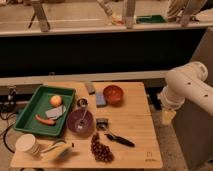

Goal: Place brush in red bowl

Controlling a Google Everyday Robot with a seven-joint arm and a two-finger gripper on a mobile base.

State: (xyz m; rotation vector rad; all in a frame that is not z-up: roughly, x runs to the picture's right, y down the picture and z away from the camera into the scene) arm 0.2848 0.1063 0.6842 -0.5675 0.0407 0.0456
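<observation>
View count: one camera view.
Position: raised, behind the near edge of the desk [134,136], on the robot's side.
Facing: forward and downward, across the desk toward its far edge and the pale ledge [100,78] beyond.
Range: moderate; all four desk corners in frame.
Arm [189,91]: enters past the right edge.
Pincer: in frame, right of the desk.

This looks like a robotics test lab: a white robot arm [187,87] stands beside a prop-strewn wooden table [134,131], its gripper in frame.
</observation>
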